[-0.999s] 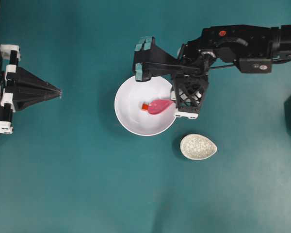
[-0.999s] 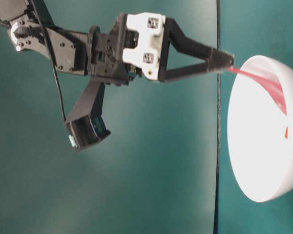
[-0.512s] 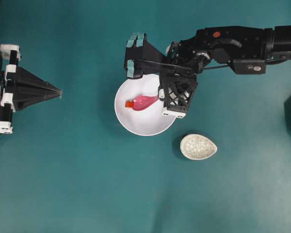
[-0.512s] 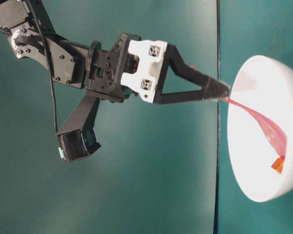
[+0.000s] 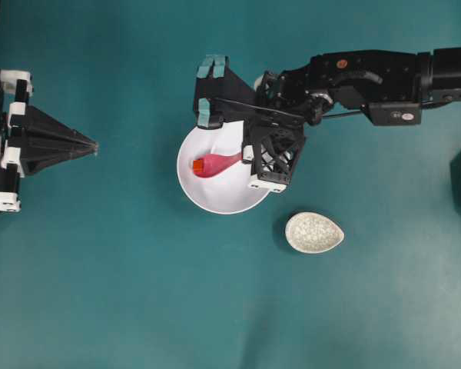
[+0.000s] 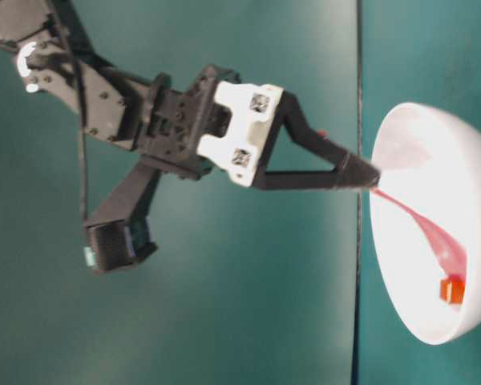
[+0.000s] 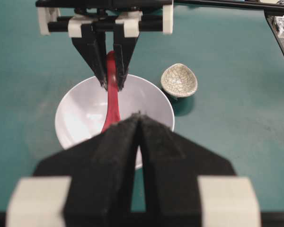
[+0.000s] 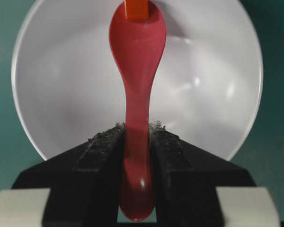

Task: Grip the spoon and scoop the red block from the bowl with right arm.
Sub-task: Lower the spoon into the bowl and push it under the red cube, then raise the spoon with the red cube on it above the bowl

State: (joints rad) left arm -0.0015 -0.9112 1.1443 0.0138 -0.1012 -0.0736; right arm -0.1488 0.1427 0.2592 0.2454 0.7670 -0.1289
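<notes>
Right hand (image 8: 136, 135) clenches the glossy, probably slippery spoon (image 8: 137, 71) by its stiff handle inside the bowl (image 5: 215, 196); the tiny, light block (image 5: 197, 165) sits at its tip, against the bowl's left wall.

Robotics lab bench | plain teal table cover (image 5: 138, 292) | two fixed black robot arms, staged dishes only

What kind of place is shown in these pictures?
Probably a robot test bench in a lab, not a kitchen. A plain teal mat covers the table, two black robot arms face each other, and the right claw holds a pink spoon in a white bowl against a red block.
</notes>
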